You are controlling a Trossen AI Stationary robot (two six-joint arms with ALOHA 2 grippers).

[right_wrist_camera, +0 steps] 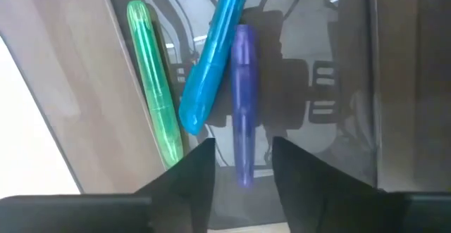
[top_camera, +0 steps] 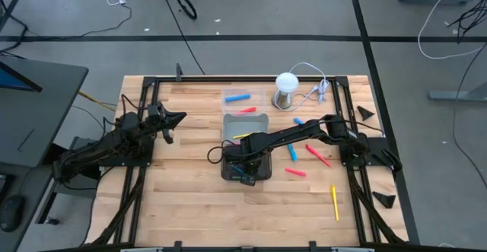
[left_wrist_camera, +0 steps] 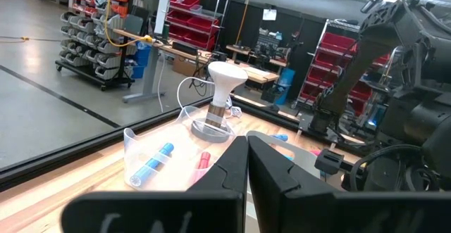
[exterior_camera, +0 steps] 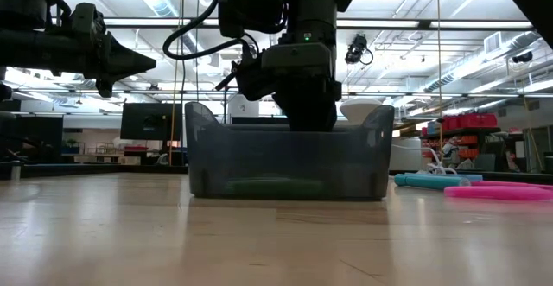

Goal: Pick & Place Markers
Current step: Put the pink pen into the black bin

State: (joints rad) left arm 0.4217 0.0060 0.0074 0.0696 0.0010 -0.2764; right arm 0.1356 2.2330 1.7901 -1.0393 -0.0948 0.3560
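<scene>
A grey tray (top_camera: 245,117) stands mid-table. My right gripper (right_wrist_camera: 243,164) points down into it, open. On the tray floor below it lie a green marker (right_wrist_camera: 153,92) and a purple marker (right_wrist_camera: 243,99). A blue marker (right_wrist_camera: 211,57) slants between them, one end higher. The purple marker's end shows between my fingertips, and I see no touch. More markers lie on the wood to the tray's right: blue (top_camera: 292,151), pink (top_camera: 318,154), pink (top_camera: 295,173), yellow (top_camera: 335,202). My left gripper (top_camera: 171,122) waits shut at the table's left, held level above the wood.
A clear tray (top_camera: 247,98) at the far side holds a blue marker (top_camera: 237,97); a red one (top_camera: 245,110) lies next to it. A white-domed metal cylinder (top_camera: 286,90) with a white cable stands at the far right. Bare wood lies in front of the grey tray.
</scene>
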